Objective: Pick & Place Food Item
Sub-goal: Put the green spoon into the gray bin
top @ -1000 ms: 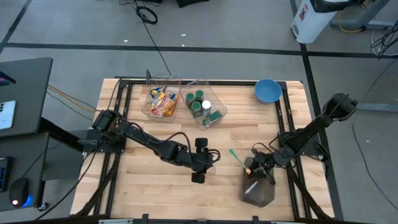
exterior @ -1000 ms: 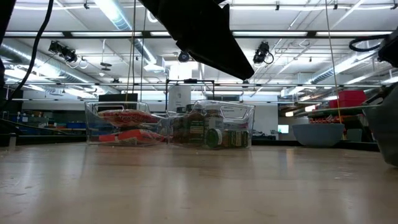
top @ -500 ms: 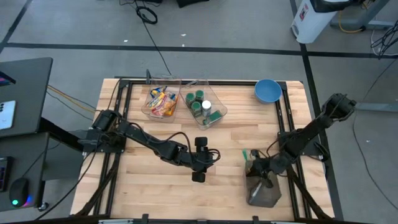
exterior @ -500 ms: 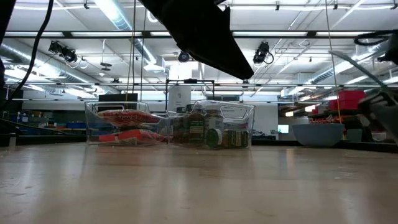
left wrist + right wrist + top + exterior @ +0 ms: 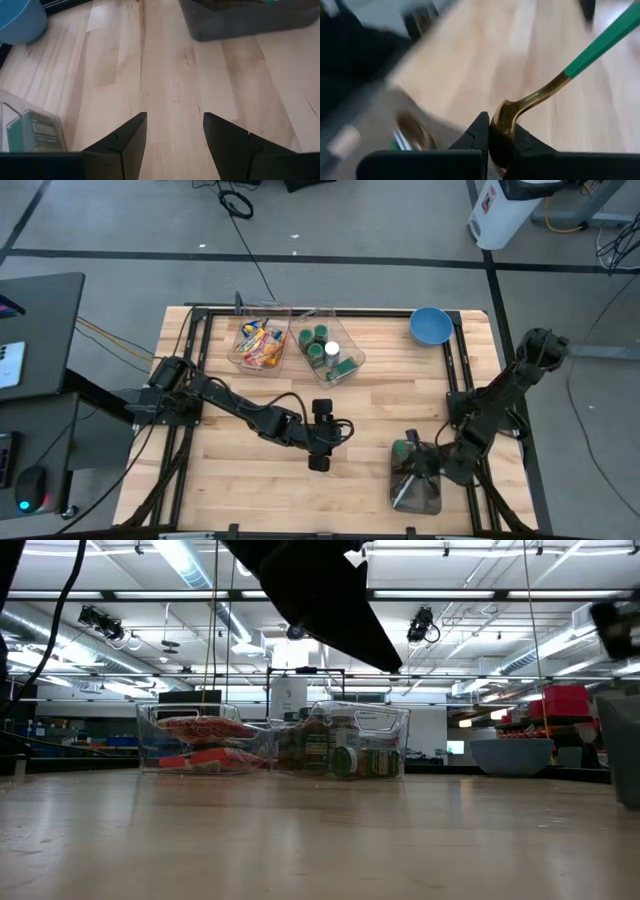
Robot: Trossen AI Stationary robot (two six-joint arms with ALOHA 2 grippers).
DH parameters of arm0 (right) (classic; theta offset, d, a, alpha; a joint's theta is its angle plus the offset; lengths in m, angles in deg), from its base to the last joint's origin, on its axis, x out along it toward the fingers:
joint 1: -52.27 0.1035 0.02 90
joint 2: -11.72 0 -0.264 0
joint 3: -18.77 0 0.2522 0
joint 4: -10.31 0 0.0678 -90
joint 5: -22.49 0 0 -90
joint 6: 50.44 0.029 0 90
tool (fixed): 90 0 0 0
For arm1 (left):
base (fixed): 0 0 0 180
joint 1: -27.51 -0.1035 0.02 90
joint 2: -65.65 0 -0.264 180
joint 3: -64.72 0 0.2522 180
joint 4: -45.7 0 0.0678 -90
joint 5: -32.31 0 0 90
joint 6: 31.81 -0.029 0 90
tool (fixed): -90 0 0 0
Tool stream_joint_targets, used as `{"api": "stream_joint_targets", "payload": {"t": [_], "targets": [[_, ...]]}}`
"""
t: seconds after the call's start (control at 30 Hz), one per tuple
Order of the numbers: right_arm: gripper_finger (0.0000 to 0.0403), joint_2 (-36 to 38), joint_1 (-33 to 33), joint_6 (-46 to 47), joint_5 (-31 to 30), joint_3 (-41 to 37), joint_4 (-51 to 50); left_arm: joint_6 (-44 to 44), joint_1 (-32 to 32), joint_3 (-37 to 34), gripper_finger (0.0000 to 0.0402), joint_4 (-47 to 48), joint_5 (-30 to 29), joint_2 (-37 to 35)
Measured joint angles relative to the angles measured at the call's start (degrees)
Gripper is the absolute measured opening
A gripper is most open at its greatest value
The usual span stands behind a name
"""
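Spoon [image 5: 560, 82] with the green handle is pinched tight in the right claw [image 5: 497, 142] just above the gray bin [image 5: 415, 485], so next comes letting go, while the half-open, empty left claw [image 5: 172, 145] waits well apart.

Bright overhead light, blurred right-wrist view

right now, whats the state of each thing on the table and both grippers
right gripper: shut on the spoon, over the grey bin
spoon: gold bowl pinched, green handle sticking out
grey bin: holds utensils
left gripper: open, empty, at the table's middle
blue bowl: upright, at the far right corner
snack tray: holds packets
can tray: holds green cans
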Motion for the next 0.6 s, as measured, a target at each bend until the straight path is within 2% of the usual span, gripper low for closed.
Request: {"api": "stream_joint_targets", "payload": {"t": [0.1,0.2,0.27,0.33,0.4,0.47,0.6], "targets": [[0.0017,0.02,2.27,-7.91,-3.91,-0.71,11.52,-0.27,0.04,0.02,0.0203,-0.68,0.00,0.00],[0.0017,0.02,3.86,-18.51,-6.78,-3.90,29.45,-1.18,0.11,0.02,0.0203,-3.28,0.00,0.00],[0.0017,0.04,4.61,-25.41,-5.69,-7.05,42.52,-2.06,0.27,0.02,0.0203,-5.95,0.00,0.00],[0.0017,0.04,4.95,-30.36,-0.06,-10.60,53.66,-3.32,0.50,0.02,0.0203,-8.91,0.03,0.00],[0.0017,0.07,5.18,-31.92,6.29,-14.05,62.07,-4.49,0.87,0.02,0.0203,-11.39,0.32,0.00],[0.0017,0.11,5.73,-30.46,10.09,-17.31,66.29,-5.55,1.26,0.02,0.0203,-12.70,0.43,-0.02],[0.0017,0.09,7.80,-22.50,9.81,-22.11,66.33,-6.03,1.55,0.02,0.0203,-12.74,0.46,-0.02]]}}
